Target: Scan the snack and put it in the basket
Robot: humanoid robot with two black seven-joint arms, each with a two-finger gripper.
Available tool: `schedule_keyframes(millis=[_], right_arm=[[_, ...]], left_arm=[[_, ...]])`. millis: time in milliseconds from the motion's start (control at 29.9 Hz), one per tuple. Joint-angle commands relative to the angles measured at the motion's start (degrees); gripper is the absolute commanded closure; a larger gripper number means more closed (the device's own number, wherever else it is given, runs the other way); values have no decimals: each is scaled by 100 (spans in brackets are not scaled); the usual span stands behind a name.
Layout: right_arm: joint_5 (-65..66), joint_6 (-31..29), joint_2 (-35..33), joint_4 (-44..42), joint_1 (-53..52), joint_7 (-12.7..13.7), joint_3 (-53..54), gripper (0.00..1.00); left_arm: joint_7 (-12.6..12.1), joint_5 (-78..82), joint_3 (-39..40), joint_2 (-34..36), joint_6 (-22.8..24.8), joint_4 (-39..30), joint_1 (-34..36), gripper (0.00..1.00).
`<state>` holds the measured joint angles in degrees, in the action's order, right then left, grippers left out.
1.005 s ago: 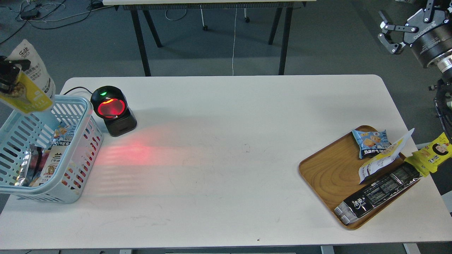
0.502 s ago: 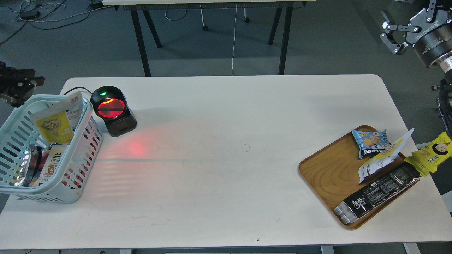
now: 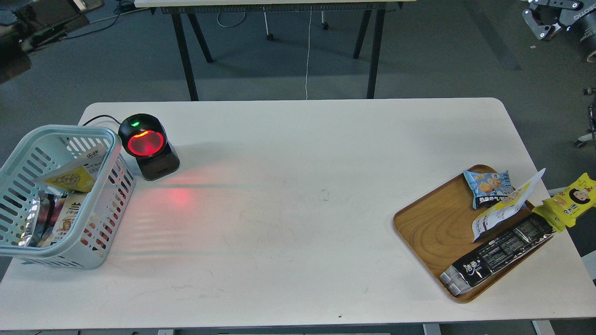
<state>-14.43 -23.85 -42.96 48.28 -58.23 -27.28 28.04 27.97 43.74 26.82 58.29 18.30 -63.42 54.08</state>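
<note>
Where the white table [image 3: 288,209] meets its left edge, the light-blue basket [image 3: 28,251] stands, its near corner just overhanging. The snack [image 3: 74,173] lies inside the basket toward the far end, tilted, yellow front with the round picture of tan balls facing up, silver-grey top leaning toward the basket's right wall. Under it sit other packets, one silvery, one white with brown print.

Just right of the basket, near the far left corner, the black scanner [image 3: 148,146] glows red at its window, a green light on top; a red patch falls on the table before it. A black cable runs from behind it toward the table's left edge.

Near the right edge, toward the near corner, a wooden tray [image 3: 430,228] holds a light-blue packet [image 3: 489,187], a white-and-yellow pouch [image 3: 505,207] and a long black packet [image 3: 498,255]. A yellow packet [image 3: 569,202] hangs over the table's right edge, just beside the tray.

Left gripper [image 3: 21,21]: a dark blurred mass at the upper left corner of the view, well apart from the basket; possibly the arm's end, fingers not distinguishable, so cannot tell its state.

Right gripper [image 3: 542,21]: at the upper right corner, partly cropped; fingers not clear enough to say.
</note>
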Motion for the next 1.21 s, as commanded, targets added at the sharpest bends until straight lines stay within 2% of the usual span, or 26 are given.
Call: schedule_keyframes(millis=[0, 134, 201, 402, 502, 636, 770, 1172], right_arm=[[-25, 82, 199, -99, 40, 266, 482, 2], [-42, 82, 551, -547, 31, 486, 606, 2], [-77, 64, 735, -714, 40, 696, 746, 2], [-95, -76, 1280, -1206, 75, 1136, 1045, 1], [-86, -357, 1605, -1671, 83, 1286, 1081, 1], [-95, -415, 2106, -2541, 75, 1286, 1221, 1], [-95, -415, 2327, -2772, 110, 1278, 1459, 1], [-86, -415, 2327, -2719, 163, 1286, 1424, 1]], left_arm=[[3, -1267, 270, -668, 209, 460, 33, 1], [3, -2692, 797, -1503, 621, 1295, 33, 1], [-151, -3211, 1061, -1881, 964, 1673, 33, 1], [-450, -4135, 1720, -2883, 970, 2885, 33, 1], [-809, -4566, 1967, -3419, 970, 3615, 137, 1], [-1258, -5041, 2011, -3842, 970, 4328, 314, 1], [-1303, -5331, 2011, -3983, 970, 4452, 314, 1], [-1242, -5367, 1994, -4168, 970, 4426, 314, 0]])
